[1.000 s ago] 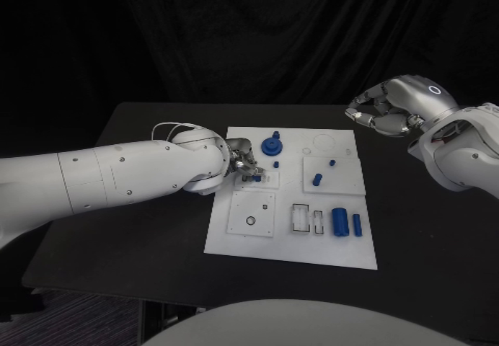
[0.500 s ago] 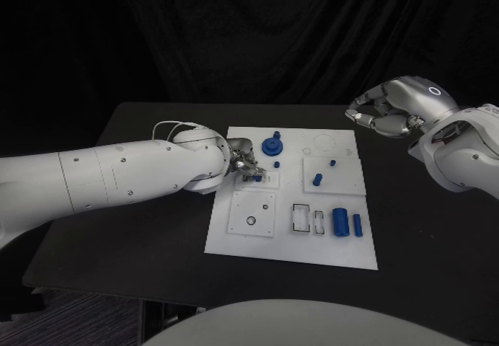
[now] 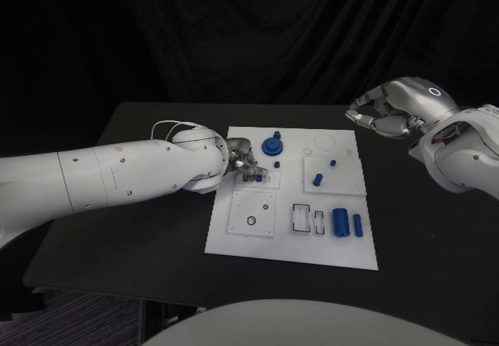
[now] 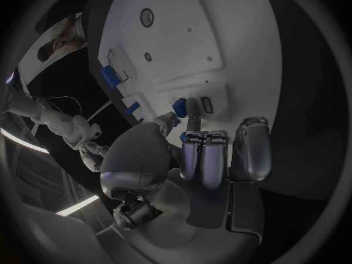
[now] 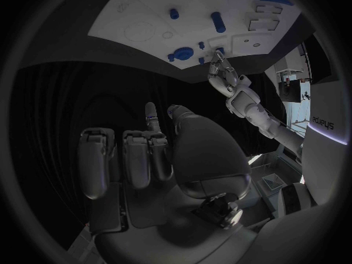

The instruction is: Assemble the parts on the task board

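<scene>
The left robot hand (image 3: 244, 165) pinched a small blue part (image 4: 179, 106) between its fingertips (image 4: 192, 107), directly over a square insert at the task board's (image 3: 241, 241) left side. The part appeared rigid, light and probably smooth plastic; a fingertip grip on its sides, held square to the socket, was judged advisable. The right robot hand (image 3: 387, 109) hung curled and empty past the board's far right corner, above the counter (image 3: 135, 216). Further blue cylinders (image 3: 339, 221) lay near the board's front edge.
</scene>
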`<state>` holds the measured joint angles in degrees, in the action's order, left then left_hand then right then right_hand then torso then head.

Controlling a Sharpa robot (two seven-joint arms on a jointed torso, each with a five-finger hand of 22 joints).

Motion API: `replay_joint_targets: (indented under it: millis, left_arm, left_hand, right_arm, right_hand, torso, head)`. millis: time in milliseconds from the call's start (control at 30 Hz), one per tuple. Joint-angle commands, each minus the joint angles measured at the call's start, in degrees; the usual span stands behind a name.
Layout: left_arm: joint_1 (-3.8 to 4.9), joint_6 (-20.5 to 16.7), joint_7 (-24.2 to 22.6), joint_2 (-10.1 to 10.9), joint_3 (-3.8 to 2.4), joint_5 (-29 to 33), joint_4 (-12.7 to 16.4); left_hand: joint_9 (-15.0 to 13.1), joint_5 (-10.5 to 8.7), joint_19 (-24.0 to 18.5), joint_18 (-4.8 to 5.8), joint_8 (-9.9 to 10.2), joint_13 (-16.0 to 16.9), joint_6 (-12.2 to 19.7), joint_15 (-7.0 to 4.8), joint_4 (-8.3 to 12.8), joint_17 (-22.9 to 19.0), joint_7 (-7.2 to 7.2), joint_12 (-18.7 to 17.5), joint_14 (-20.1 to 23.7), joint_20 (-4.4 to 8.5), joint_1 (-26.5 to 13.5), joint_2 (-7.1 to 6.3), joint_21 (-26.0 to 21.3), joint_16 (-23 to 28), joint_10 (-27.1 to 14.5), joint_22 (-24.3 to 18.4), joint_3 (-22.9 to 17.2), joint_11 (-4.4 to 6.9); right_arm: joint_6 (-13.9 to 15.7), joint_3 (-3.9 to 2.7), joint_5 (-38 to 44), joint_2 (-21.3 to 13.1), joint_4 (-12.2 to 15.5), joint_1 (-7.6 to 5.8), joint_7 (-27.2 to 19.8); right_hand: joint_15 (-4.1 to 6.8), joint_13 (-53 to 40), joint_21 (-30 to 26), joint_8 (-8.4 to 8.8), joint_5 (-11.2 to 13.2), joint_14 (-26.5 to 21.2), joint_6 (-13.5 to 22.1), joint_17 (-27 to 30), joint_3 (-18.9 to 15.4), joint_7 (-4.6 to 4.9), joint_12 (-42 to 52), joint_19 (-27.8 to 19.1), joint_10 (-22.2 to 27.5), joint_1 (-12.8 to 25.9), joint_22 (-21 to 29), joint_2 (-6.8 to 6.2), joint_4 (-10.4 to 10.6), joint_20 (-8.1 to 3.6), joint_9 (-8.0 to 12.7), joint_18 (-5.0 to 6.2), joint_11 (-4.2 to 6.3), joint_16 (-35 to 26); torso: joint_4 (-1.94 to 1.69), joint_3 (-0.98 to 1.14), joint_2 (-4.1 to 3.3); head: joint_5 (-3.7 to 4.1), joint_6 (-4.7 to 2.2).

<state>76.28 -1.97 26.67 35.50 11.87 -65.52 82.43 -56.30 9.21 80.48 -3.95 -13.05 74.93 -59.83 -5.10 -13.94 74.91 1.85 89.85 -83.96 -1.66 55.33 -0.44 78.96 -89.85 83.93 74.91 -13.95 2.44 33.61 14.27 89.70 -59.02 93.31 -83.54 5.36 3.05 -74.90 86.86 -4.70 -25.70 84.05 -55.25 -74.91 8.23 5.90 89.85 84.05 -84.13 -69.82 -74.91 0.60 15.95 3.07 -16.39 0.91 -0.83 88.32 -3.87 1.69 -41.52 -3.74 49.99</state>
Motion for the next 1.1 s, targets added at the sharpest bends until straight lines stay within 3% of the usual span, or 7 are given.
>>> replay_joint_targets:
  millis: [33, 533, 767, 833, 967, 1000, 1100]
  left_arm:
    - [-0.56, 2.1, 0.2, 0.0, 0.31, 0.0, 0.0]
    - [-0.62, 1.2, -1.0, 0.1, 0.31, 0.0, -0.1]
    - [-0.63, -4.3, -4.1, 1.0, 0.30, -0.1, 0.6]
    - [-0.62, -7.2, -5.6, 1.7, 0.30, -0.8, 1.3]
    - [-0.56, -12.3, -8.1, 3.3, 0.29, -2.9, 3.0]
    - [-0.46, -13.5, -8.6, 3.9, 0.29, -3.3, 3.6]
    - [0.39, -16.2, -9.8, 5.3, 0.29, -4.0, 4.8]
  left_hand:
    - [0.0, -0.82, -0.1, 0.15, 0.4, 15.1, -0.2, 0.55, -1.2, 15.1, 0.33, 0.1, -6.0, -0.27, -1.0, 0.21, -0.4, -0.1, 6.1, 3.5, 1.8, -0.53]
    - [-0.3, -1.90, 0.2, 0.20, 0.5, 15.1, -0.8, 0.52, -2.7, 15.1, 0.21, 0.1, -6.0, -0.26, -2.5, 1.28, -0.4, -0.1, 6.1, 3.9, 4.7, -0.47]
    - [-1.1, -2.51, 0.7, 0.34, -0.3, 15.1, -1.9, 0.31, -2.5, 15.1, -0.17, 0.1, -6.0, -0.11, -2.7, 1.86, 0.1, -0.1, 6.1, 4.5, 6.7, -0.20]
    - [-2.5, -1.03, 1.1, 0.45, -1.4, 15.1, -2.0, 0.02, -1.9, 15.1, -0.54, 0.1, -6.0, 0.17, -0.6, 1.80, 0.5, -0.1, 6.1, 5.0, 7.5, 0.14]
    - [-4.7, -0.07, 1.6, 0.60, -3.0, 15.1, -1.0, -0.18, -2.0, 15.1, -0.73, 0.1, -6.0, 0.42, 1.8, 1.80, 0.9, -0.1, 6.1, 5.6, 8.5, 0.33]
    - [-5.7, 1.39, 1.8, 0.66, -3.9, 15.1, -1.0, -0.33, -1.2, 15.1, -0.99, 0.1, -6.0, 0.55, 3.7, 1.66, 1.1, -0.1, 6.1, 5.9, 8.5, 0.51]
    - [-9.0, 3.39, 2.6, 0.93, -6.7, 15.1, -0.3, -0.73, -1.5, 15.1, -1.39, 0.1, -6.0, 0.91, 6.5, 1.57, 1.9, -0.1, 6.1, 6.8, 9.7, 0.95]
  right_arm:
    - [-0.3, -0.04, 0.2, -0.1, 0.0, 0.14, 1.1]
    - [-0.6, -0.04, 0.2, -0.1, 0.0, 0.17, 1.3]
    - [-0.5, -0.04, 0.2, -0.3, 0.1, 0.18, 1.3]
    - [-0.4, -0.04, 0.2, -0.5, 0.1, 0.18, 1.3]
    - [-0.4, -0.04, 0.2, -0.8, 0.2, 0.18, 1.4]
    - [-0.4, -0.04, 0.2, -0.9, 0.3, 0.18, 1.4]
    - [-0.4, -0.04, 0.2, -1.1, 0.3, 0.18, 1.6]
  right_hand:
    - [-0.35, -15.1, -0.2, 0.23, 0.0, 4.9, -0.4, -10.1, 0.3, 0.11, 0.2, 4.2, -5.9, -0.3, -13.8, -0.13, 0.0, 0.48, 0.1, 0.09, -0.29, -0.3]
    - [-0.35, -15.1, -0.2, 0.23, 0.0, 4.9, -0.4, -10.1, 0.4, 0.09, 0.2, 4.2, -5.9, -0.3, -13.8, -0.08, 0.0, 0.48, 0.1, 0.09, -0.29, -0.3]
    - [-0.34, -15.1, -0.2, 0.24, -0.1, 4.9, -0.4, -10.1, 0.5, 0.09, 0.2, 4.2, -5.9, -0.3, -13.8, -0.04, 0.0, 0.48, 0.1, 0.10, -0.28, -0.3]
    - [-0.34, -15.1, -0.2, 0.24, -0.1, 4.9, -0.4, -10.1, 0.5, 0.09, 0.2, 4.2, -5.9, -0.3, -13.8, -0.03, 0.1, 0.48, 0.1, 0.09, -0.28, -0.3]
    - [-0.34, -15.1, -0.2, 0.25, -0.1, 4.9, -0.4, -10.2, 0.5, 0.10, 0.2, 4.2, -5.9, -0.3, -13.8, -0.01, 0.1, 0.48, 0.1, 0.10, -0.28, -0.3]
    - [-0.34, -15.1, -0.2, 0.26, -0.1, 4.9, -0.4, -10.2, 0.5, 0.11, 0.2, 4.2, -5.9, -0.3, -13.8, 0.02, 0.1, 0.48, 0.1, 0.09, -0.29, -0.3]
    - [-0.34, -15.1, -0.2, 0.28, -0.2, 4.9, -0.4, -10.2, 0.6, 0.12, 0.2, 4.2, -5.9, -0.1, -13.8, 0.08, 0.2, 0.48, 0.1, 0.10, -0.29, -0.3]
  torso:
    - [-0.02, 0.02, -0.01]
    - [-0.03, 0.03, 0.02]
    - [-0.02, 0.02, -0.02]
    - [-0.02, -0.01, -0.03]
    - [-0.03, -0.01, -0.05]
    - [-0.05, 0.00, -0.04]
    - [-0.02, 0.08, 0.00]
  head:
    - [0.04, 0.01]
    - [-0.08, 0.01]
    - [-0.08, 0.01]
    - [0.01, 0.01]
    - [0.11, 0.01]
    - [0.17, 0.01]
    - [0.16, 0.01]
